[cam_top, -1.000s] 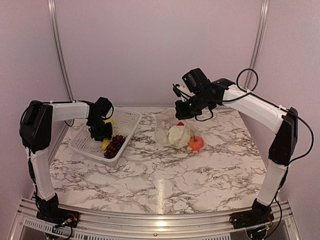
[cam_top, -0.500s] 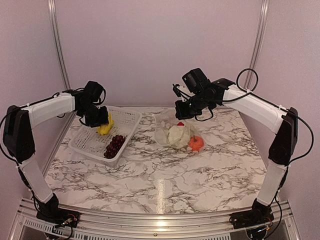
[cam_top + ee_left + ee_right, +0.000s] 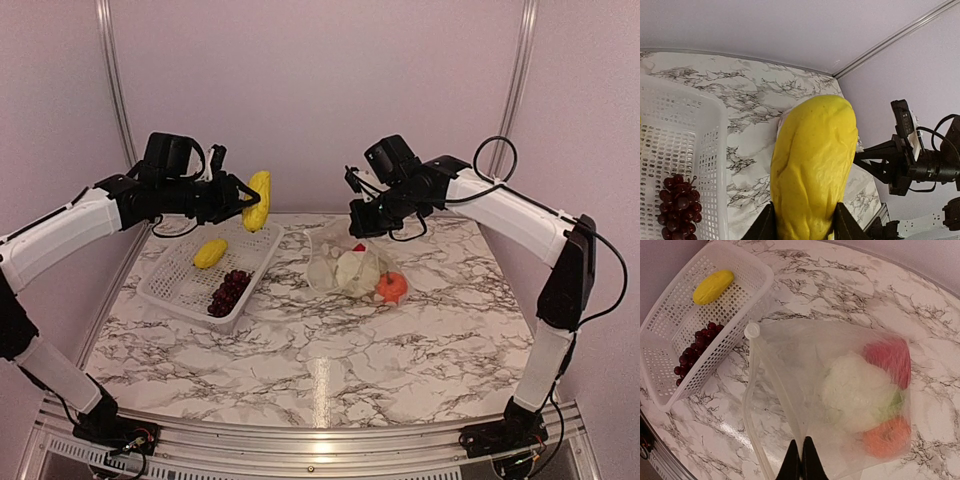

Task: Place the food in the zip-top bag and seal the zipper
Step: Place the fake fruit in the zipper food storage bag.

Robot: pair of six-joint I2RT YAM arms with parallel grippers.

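Observation:
My left gripper (image 3: 244, 198) is shut on a yellow piece (image 3: 257, 200) and holds it in the air above the white basket's right end; it fills the left wrist view (image 3: 812, 165). My right gripper (image 3: 801, 460) is shut on the upper lip of the clear zip-top bag (image 3: 840, 405), holding its mouth up. The pale zipper strip (image 3: 751, 405) hangs open on the bag's left. Inside the bag lie the white cauliflower (image 3: 857, 392), the red pepper (image 3: 890, 360) and the orange fruit (image 3: 887, 437). The other yellow piece (image 3: 209, 253) and the grape bunch (image 3: 228, 292) lie in the basket.
The white perforated basket (image 3: 175, 290) stands at the left on the marble table. Metal frame posts (image 3: 112, 90) rise at the back corners against the plain wall.
My left gripper has lifted a yellow piece out of the basket and carried it up and to the right. The right arm and bag have not moved.

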